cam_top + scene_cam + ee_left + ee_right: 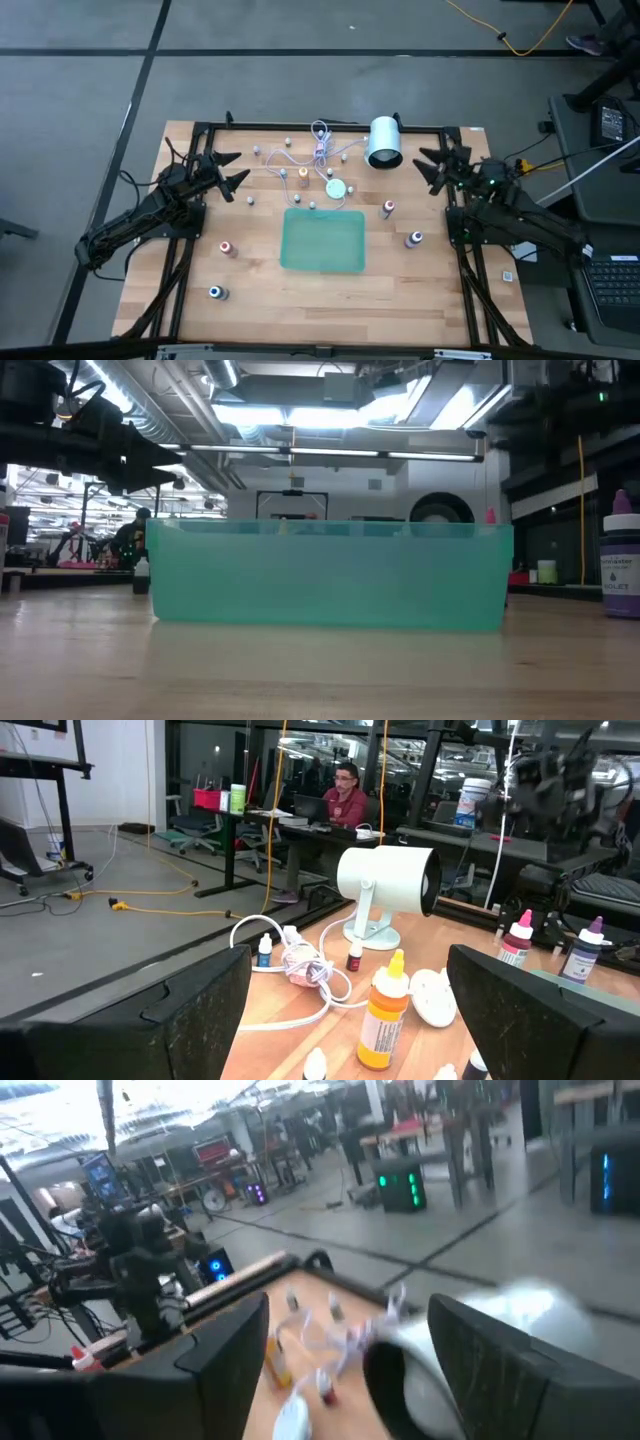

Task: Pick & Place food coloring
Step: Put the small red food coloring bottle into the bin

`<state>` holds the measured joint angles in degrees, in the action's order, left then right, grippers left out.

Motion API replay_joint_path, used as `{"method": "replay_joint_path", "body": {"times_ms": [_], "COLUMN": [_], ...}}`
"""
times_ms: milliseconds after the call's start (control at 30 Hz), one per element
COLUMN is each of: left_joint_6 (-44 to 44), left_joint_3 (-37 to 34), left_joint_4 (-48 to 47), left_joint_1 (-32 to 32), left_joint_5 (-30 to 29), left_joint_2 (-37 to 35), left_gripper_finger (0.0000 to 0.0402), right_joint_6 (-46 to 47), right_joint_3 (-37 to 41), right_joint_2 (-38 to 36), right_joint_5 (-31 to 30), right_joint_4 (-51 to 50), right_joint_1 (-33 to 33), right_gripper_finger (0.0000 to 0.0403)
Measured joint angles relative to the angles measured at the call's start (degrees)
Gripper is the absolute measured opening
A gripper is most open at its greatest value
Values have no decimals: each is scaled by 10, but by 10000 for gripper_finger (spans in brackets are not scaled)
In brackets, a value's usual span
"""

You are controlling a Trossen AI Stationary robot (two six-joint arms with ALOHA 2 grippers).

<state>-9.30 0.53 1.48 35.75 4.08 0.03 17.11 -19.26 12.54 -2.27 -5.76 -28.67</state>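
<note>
Tray: a shallow green tray (322, 242) lies on the wooden table (420, 300), with nothing visible inside it.
Food coloring: small bottles stand scattered around the tray, outside it. A red-topped bottle (227, 248) is left of the tray, a blue-topped bottle (215, 293) beyond its near-left corner, a violet bottle (414, 239) to its right, a pink-topped bottle (388, 208) off its far-right corner, and an orange bottle (303, 176) behind it.
Other things: a white cylinder (384, 142) and a white disc (336, 187) lie behind the tray.
Left gripper (233, 169): raised, far-left of the tray, jaws spread, holding nothing.
Right gripper (426, 166): raised, far-right of the tray, jaws apart, holding nothing.
</note>
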Motion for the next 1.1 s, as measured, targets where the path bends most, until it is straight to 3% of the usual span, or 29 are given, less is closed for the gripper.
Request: {"method": "replay_joint_path", "body": {"times_ms": [233, 433, 733, 1100], "left_joint_6": [0, 0, 0, 0], "left_joint_3": [0, 0, 0, 0], "left_joint_4": [0, 0, 0, 0], "left_joint_1": [0, 0, 0, 0], "left_joint_5": [0, 0, 0, 0], "left_joint_2": [0, 0, 0, 0], "left_gripper_finger": [333, 333, 333, 333], "right_joint_6": [-30, -68, -88, -79], "right_joint_3": [-140, -282, -501, -696], "right_joint_2": [102, 177, 298, 441], "right_joint_5": [46, 93, 95, 63], "right_joint_4": [-15, -117, -314, -395], "right_joint_1": [0, 0, 1, 1], "right_gripper_finger": [264, 264, 264, 264]}}
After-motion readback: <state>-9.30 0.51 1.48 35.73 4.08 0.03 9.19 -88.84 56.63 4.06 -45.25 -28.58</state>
